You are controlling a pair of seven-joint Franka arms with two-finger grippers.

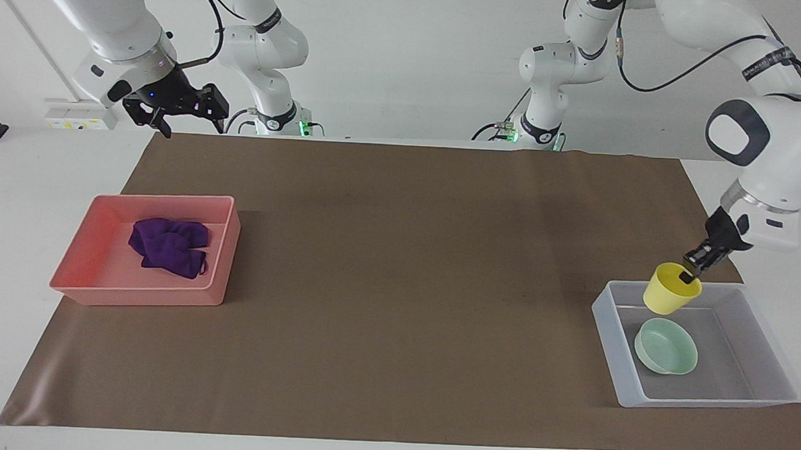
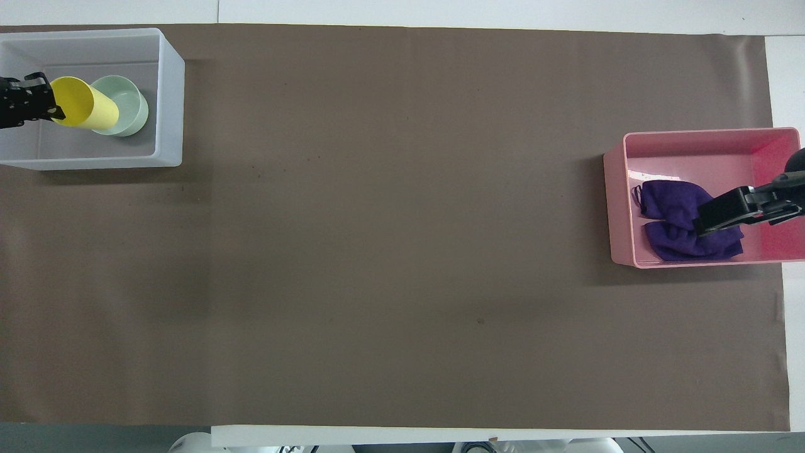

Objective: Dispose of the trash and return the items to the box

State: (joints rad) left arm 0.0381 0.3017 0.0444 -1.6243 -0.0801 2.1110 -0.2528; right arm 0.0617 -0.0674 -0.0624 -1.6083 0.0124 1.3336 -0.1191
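Left tool point(image 1: 693, 271): clamped on the rim of the yellow cup point(image 1: 669, 290), carried in the air and tilted, over the translucent bin point(image 1: 612, 332); at the edge of the overhead view, fingers closed on the cup's rim point(image 2: 55, 106).
Yellow cup: lifted, clear of the bin floor, mouth tipped toward the tool; partly covering the mint-green bowl point(image 2: 126, 106) in the overhead view.
Mint-green bowl point(image 1: 666, 346): resting upright on the floor of the translucent bin, just below the raised cup.
Translucent bin point(image 2: 168, 100): at the left arm's end of the counter, on the brown mat point(image 1: 398, 286).
Right tool point(image 1: 184, 111): raised over the salmon-pink tray, at the right arm's end; fingers spread apart, holding nothing; waiting.
Right tool, overhead view point(image 2: 723, 211): overlapping the purple cloth point(image 2: 676, 220) only by line of sight, well above it.
Purple cloth point(image 1: 168, 245): crumpled, lying inside the salmon-pink tray point(image 1: 100, 286).
Salmon-pink tray point(image 2: 619, 207): at the right arm's end of the counter, on the mat, well apart from the bin.
Brown mat point(image 2: 402, 251): covering most of the white counter point(image 1: 38, 168).
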